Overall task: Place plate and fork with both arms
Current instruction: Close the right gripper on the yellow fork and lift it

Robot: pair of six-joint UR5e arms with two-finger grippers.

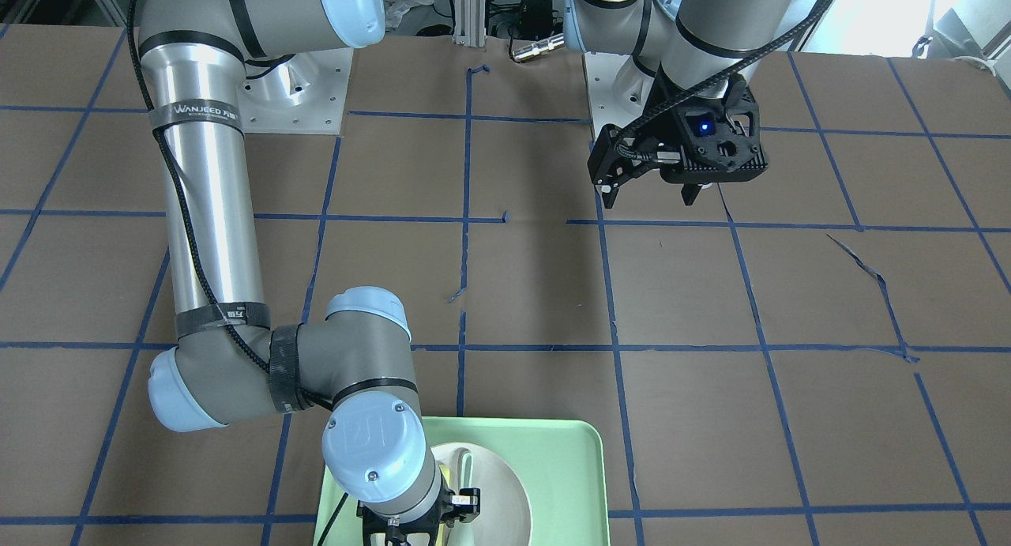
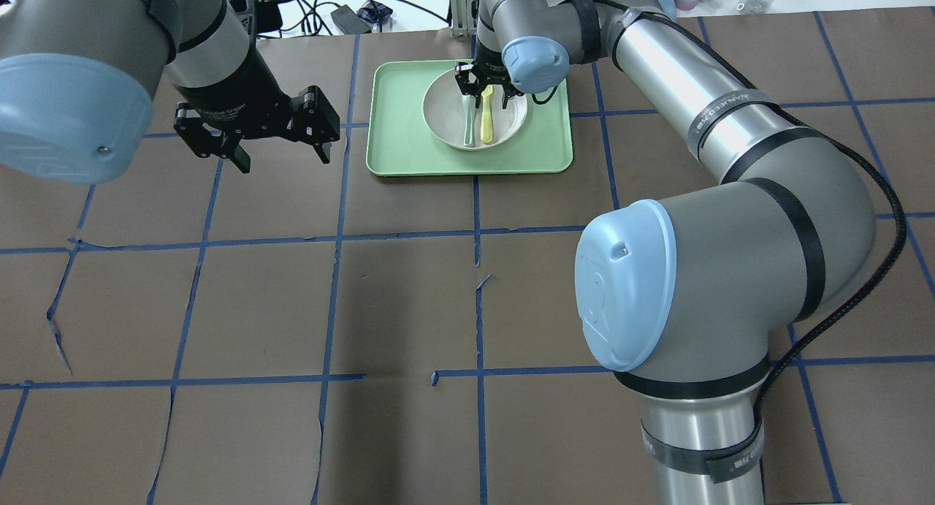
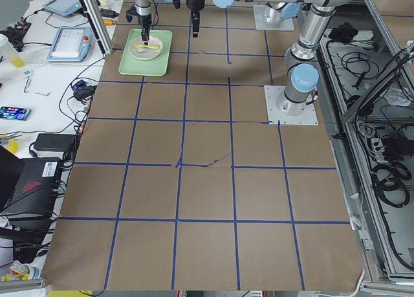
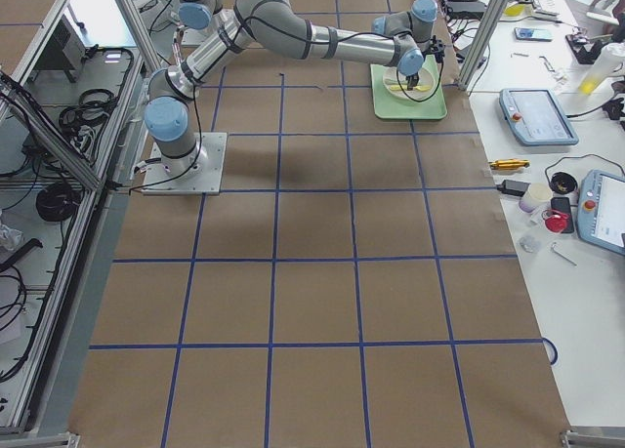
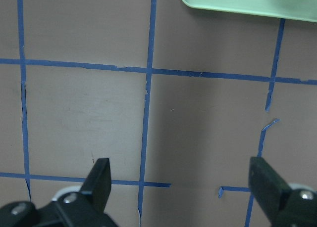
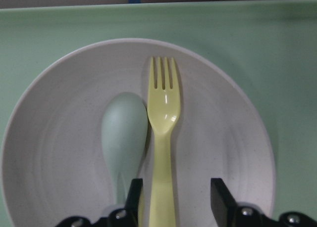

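Overhead exterior: you see the right arm stretched across the table to the light-green tray.
The white plate sits on that tray. The left gripper hangs over bare table beside the tray, jaws wide and empty. The right gripper stands over the plate, jaws partly parted astride the handle of the yellow fork, not closed on it. The fork lies in the plate just beside the grey-green spoon.
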